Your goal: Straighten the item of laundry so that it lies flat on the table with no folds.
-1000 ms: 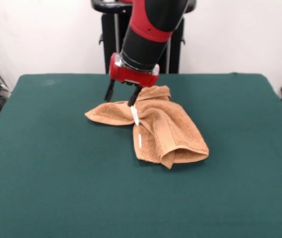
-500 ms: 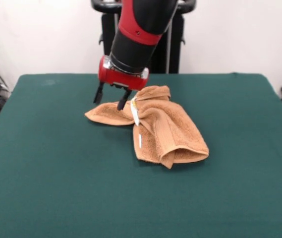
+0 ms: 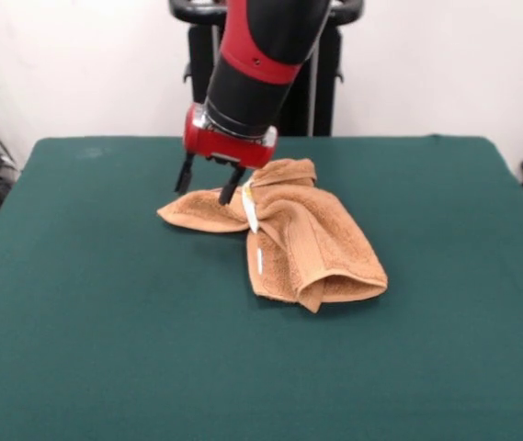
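Towel (image 3: pixel 289 234) lay bunched and folded on the table (image 3: pixel 105 322); gripper (image 3: pixel 207 184) hung over its left flap, fingers spread apart, holding nothing.

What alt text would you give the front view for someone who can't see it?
A rumpled orange-tan towel lies bunched and folded on a dark green table, a small white tag showing on one edge. A red and black robot arm's gripper hangs over the towel's left corner, its two dark fingers spread open.
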{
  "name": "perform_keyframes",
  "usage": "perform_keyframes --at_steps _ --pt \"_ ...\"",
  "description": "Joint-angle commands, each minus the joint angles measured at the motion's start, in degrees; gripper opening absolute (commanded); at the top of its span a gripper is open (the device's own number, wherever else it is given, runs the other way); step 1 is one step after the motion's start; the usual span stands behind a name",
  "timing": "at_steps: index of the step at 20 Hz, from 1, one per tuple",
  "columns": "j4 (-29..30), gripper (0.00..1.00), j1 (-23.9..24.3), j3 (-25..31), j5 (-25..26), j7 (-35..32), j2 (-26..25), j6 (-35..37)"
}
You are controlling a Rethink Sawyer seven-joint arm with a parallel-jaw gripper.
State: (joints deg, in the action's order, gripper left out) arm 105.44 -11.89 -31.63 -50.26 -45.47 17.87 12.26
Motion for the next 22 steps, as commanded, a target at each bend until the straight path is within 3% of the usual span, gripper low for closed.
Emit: perform_keyframes --at_steps 1,13,22 --pt "1.83 1.0 -2.47 9.1 0.17 -22.54 -0.84 6.39" --pt "4.34 1.0 -2.74 12.06 -2.12 -24.69 -0.19 3.92" --pt "5.41 1.0 -1.21 14.27 -0.46 -25.95 0.13 3.82"
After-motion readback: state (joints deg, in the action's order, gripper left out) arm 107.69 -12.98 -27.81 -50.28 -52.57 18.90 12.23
